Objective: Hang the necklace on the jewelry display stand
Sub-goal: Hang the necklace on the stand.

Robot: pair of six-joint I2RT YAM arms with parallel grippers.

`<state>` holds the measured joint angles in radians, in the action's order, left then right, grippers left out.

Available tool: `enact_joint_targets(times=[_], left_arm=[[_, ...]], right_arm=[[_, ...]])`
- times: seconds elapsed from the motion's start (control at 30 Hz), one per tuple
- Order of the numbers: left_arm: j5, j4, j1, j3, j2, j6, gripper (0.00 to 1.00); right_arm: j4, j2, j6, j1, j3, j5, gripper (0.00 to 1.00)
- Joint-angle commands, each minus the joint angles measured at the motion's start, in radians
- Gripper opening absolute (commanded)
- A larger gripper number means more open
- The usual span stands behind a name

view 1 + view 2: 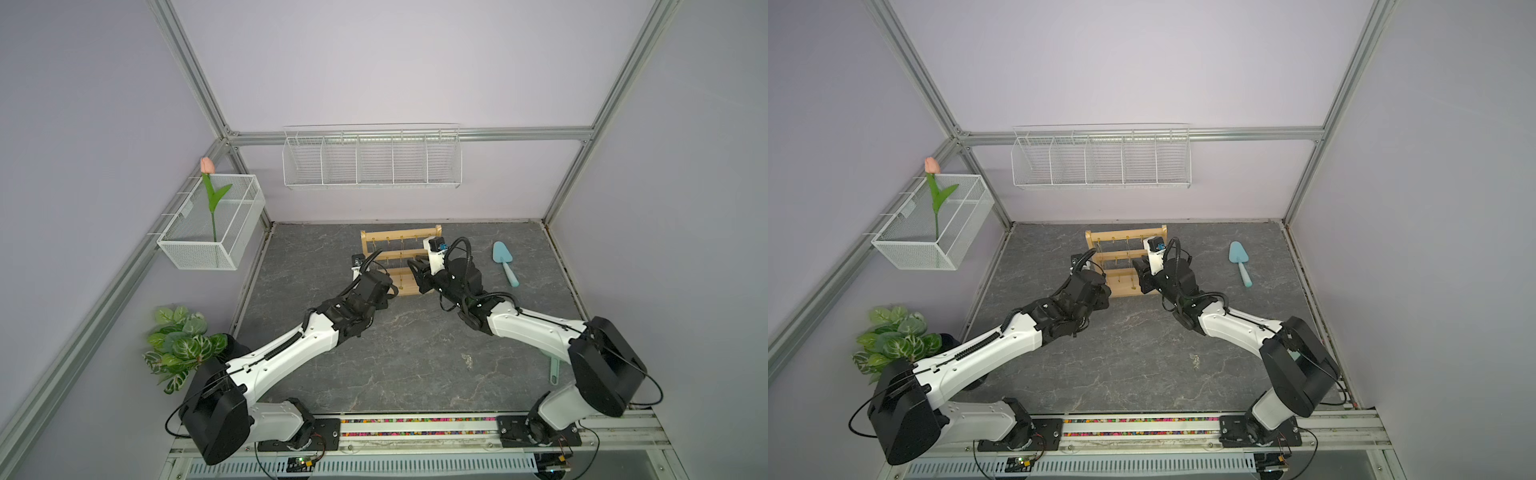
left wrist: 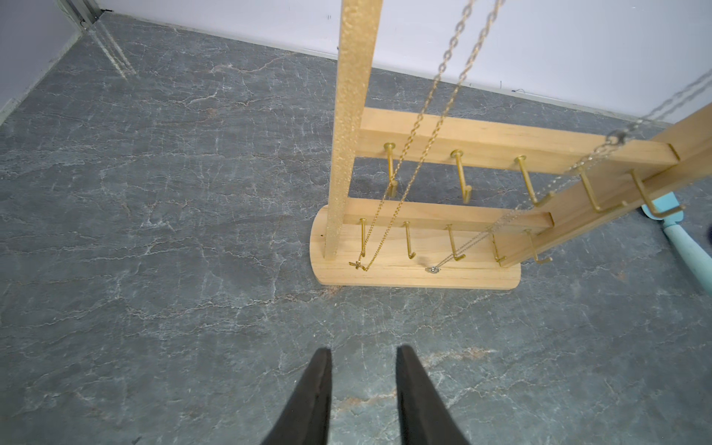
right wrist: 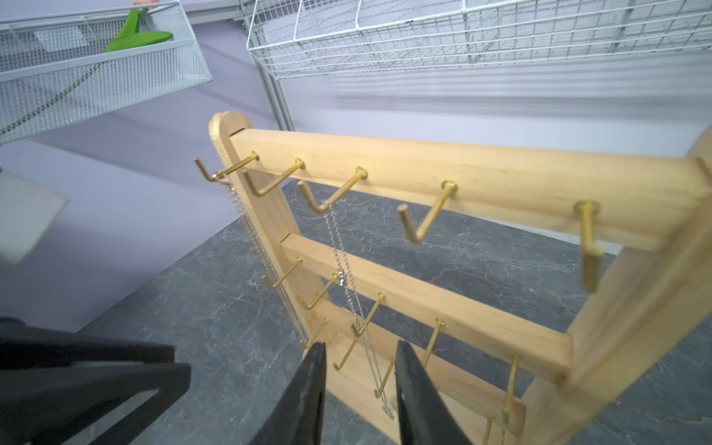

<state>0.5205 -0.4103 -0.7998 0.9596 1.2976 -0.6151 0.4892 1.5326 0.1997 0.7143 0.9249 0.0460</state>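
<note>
- Black fingers of the left gripper (image 2: 363, 351) hang over bare grey stone-look tabletop (image 2: 154, 231), short of the base of the jewelry display stand (image 2: 481, 275). The fingers are parted with nothing between them.
- My right gripper (image 3: 361, 345) sits close to the stand's front with its fingers spread. The silver necklace (image 3: 339, 250) drops through the gap, and I see neither finger touching it, so it is released.
- The stand (image 1: 395, 234) (image 1: 1125, 232) is upright toward the back of the table, between the two wrists in both top views.
- The silver necklace (image 2: 454, 252) hangs from the third hook of the top bar, counting from the upright on the left arm's side. Its pendant is down by the base. I cannot tell whether it touches the wood.
- A gold necklace (image 3: 246, 231) (image 2: 404, 162) hangs from the first hook of that bar, beside the upright, with its pendant low at the base.
- A light-blue trowel (image 1: 500, 252) lies flat to the stand's right, apart from it.
- A white wire wall basket (image 1: 372, 166) is on the back wall.
- A mesh basket (image 1: 195, 253) on the left wall holds an artificial tulip (image 1: 207, 165).
</note>
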Motion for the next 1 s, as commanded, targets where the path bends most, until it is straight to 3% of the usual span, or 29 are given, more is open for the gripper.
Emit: enact_joint_targets(times=[0.0,0.13,0.3,0.67,0.97], left_arm=[[-0.017,-0.058,-0.005,0.034,-0.044,0.01,0.33],[-0.098,-0.104,-0.006,0.017,-0.087,0.036,0.34],[-0.245,-0.134,-0.007,-0.032,-0.124,0.015,0.34],[-0.366,-0.07,-0.145,-0.15,-0.079,-0.087,0.33],[-0.392,-0.062,-0.159,-0.226,-0.113,-0.132,0.33]], right_arm=[[-0.277,-0.06,0.011,-0.017,0.055,-0.07,0.37],[-0.556,-0.124,0.059,-0.051,0.081,-0.126,0.39],[-0.818,-0.246,0.112,-0.096,0.005,-0.186,0.39],[-1.052,-0.346,0.222,-0.145,-0.226,-0.232,0.35],[-1.13,-0.398,0.277,-0.144,-0.319,-0.196,0.33]])
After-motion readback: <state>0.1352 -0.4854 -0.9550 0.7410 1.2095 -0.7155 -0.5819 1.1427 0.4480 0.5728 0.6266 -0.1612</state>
